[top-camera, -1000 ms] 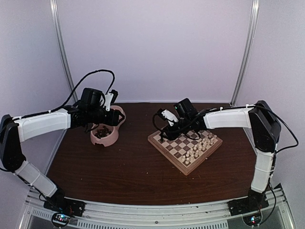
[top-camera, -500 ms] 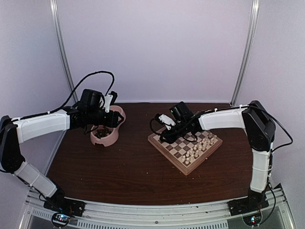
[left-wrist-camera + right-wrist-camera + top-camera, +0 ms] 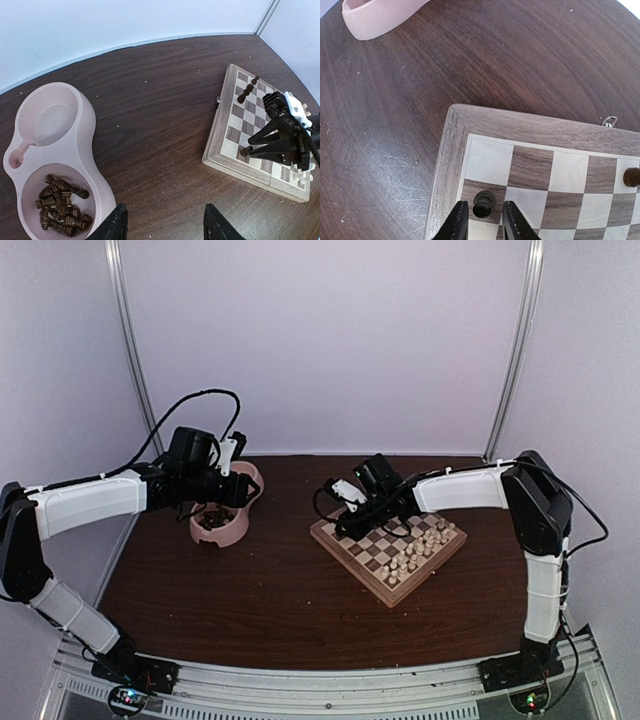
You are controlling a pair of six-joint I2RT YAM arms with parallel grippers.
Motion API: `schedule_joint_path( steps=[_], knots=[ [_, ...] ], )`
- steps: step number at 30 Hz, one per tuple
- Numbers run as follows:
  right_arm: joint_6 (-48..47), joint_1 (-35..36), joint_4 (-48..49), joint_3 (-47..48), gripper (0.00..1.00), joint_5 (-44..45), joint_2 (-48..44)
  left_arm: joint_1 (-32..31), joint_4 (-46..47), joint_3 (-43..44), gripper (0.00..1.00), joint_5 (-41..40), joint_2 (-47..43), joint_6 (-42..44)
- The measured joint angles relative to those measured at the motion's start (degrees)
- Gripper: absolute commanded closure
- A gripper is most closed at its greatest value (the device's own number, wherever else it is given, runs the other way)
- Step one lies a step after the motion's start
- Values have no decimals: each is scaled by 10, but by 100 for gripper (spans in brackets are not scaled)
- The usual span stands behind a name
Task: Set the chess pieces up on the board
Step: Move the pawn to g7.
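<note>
The board (image 3: 353,561) lies right of centre; its corner fills the right wrist view (image 3: 445,160). My right gripper (image 3: 485,222) is low over the board's left corner, in the top view (image 3: 345,526). Its jaws stand slightly apart around a dark pawn (image 3: 484,204), which stands on a dark edge square with a gap on each side. Another dark piece (image 3: 631,176) stands further along. Two dark pieces (image 3: 245,94) stand near the far corner. Several dark chess pieces (image 3: 60,202) lie in the pink bowl. My left gripper (image 3: 165,227) is open and empty over bare table beside the bowl.
The pink double bowl (image 3: 95,130) sits at the back left (image 3: 236,531); its far cup is empty. Pale cream chessmen (image 3: 420,545) stand in rows on the board's right side. A small metal clasp (image 3: 607,121) sticks out from the board's edge.
My right gripper has come lower over the board's left corner. The left arm has barely moved.
</note>
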Motion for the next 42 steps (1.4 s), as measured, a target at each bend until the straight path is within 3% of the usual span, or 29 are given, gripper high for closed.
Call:
schedule_joint_path(
  steps=[13,21,42],
  knots=[
    [1,0,2,4,88,2,3,0,-1,0,47,-2,3,0],
    [3,0,28,-10,89,2,-3,0,-2,0,48,-8,3,0],
    [19,-16,125,-130,89,38,-122,0,-8,-5,48,-18,-2,0]
  ],
)
